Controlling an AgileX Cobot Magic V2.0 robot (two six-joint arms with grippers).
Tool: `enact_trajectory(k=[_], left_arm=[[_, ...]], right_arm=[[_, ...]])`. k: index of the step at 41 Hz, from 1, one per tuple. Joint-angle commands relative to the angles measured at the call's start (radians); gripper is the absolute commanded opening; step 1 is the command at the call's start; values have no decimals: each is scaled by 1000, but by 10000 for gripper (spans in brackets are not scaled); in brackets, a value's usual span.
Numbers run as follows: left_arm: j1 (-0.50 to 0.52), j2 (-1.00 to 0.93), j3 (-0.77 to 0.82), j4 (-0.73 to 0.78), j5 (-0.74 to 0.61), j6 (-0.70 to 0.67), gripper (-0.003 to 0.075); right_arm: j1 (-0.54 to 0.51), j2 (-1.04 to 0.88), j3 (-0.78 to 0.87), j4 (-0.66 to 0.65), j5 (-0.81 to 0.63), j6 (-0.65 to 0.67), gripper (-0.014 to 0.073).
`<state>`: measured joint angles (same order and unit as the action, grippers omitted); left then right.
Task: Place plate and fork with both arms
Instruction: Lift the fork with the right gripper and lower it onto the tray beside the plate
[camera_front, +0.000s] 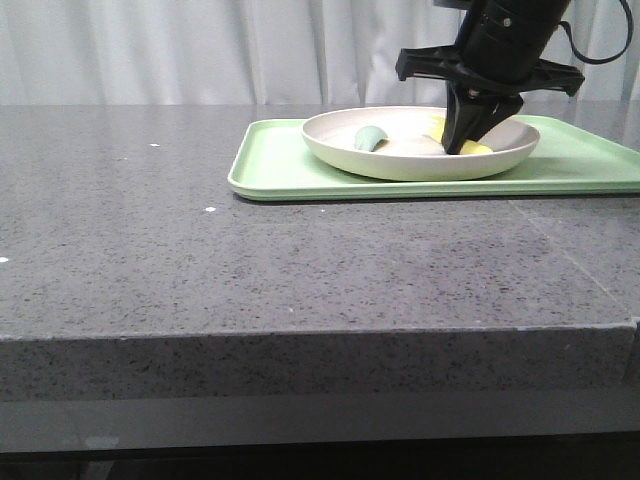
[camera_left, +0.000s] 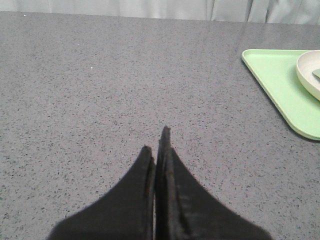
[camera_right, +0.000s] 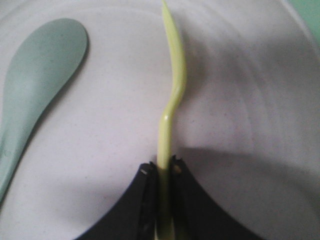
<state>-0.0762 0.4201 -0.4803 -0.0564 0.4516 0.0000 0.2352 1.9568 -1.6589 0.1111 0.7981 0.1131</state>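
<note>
While plate (camera_front: 420, 160) (on tray (camera_front: 290, 165)) holds spoon (camera_front: 370, 138), right hand (camera_right: 162, 172) pinches fork (camera_right: 172, 85).

No legible text, label, brand, number or sign appears on any surface in these three views (tray, dishes and arms all unmarked).

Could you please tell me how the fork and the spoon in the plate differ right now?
The fork is pale yellow; the spoon is pale green. The fork is pinched between the right gripper fingers, seen edge-on as a thin curved strip, while the spoon lies free, its broad bowl showing, untouched. The fork looks much slimmer than the spoon from this angle. Both are over the cream plate on the green tray.
</note>
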Motion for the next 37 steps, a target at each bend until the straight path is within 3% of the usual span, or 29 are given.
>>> enact_trajectory(k=[1,11,21,29,37], left_arm=[[2,5,-26,-7,-78,0,-18],[2,5,-26,-7,-78,0,-18],[2,5,-26,-7,-78,0,-18],[2,5,-26,-7,-78,0,-18],[2,5,-26,-7,-78,0,-18]], right_arm=[[-1,-57,-32,0,-46,-2,-20],[-24,-113,-54,0,-52,-2,-32],[-134,-168,-90,-1,-31,-5,-32],[-211,-127,-89,-13,38,-63,-32],[-225,-64,-89,-32,47,-75,-32]])
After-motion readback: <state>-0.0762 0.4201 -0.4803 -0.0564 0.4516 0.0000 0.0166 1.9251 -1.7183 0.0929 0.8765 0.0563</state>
